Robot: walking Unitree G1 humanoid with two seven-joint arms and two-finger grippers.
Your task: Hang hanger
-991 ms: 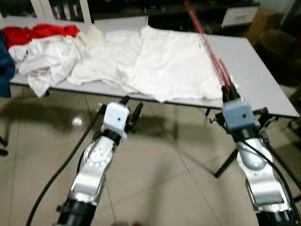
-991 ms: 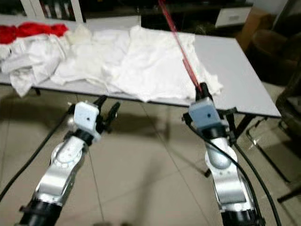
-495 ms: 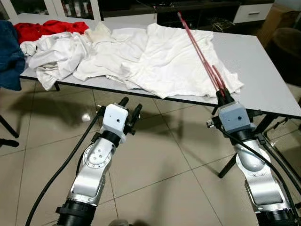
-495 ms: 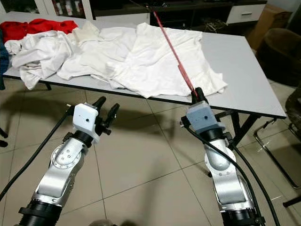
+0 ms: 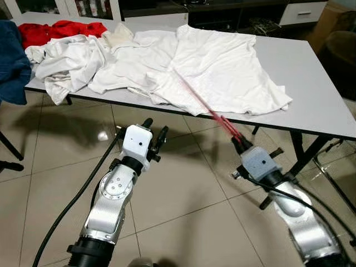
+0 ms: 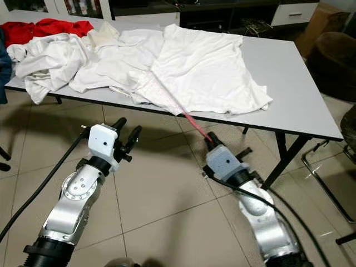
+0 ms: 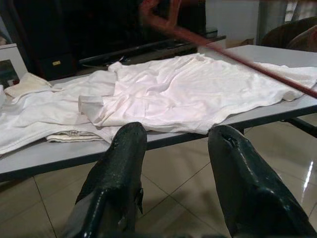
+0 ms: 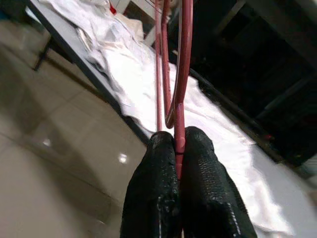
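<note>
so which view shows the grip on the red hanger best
The right wrist view: the right gripper is shut on the red hanger, whose thin bars run up from between the black fingers. The eye views show the hanger blurred, reaching toward the white shirt. The left wrist view shows it crossing above the table.

clothes lie on the table, hanger slanting over them.

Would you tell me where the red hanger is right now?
The red hanger is pinched in the right gripper, on the robot's right, slanting up over the white shirt at the table edge.
</note>
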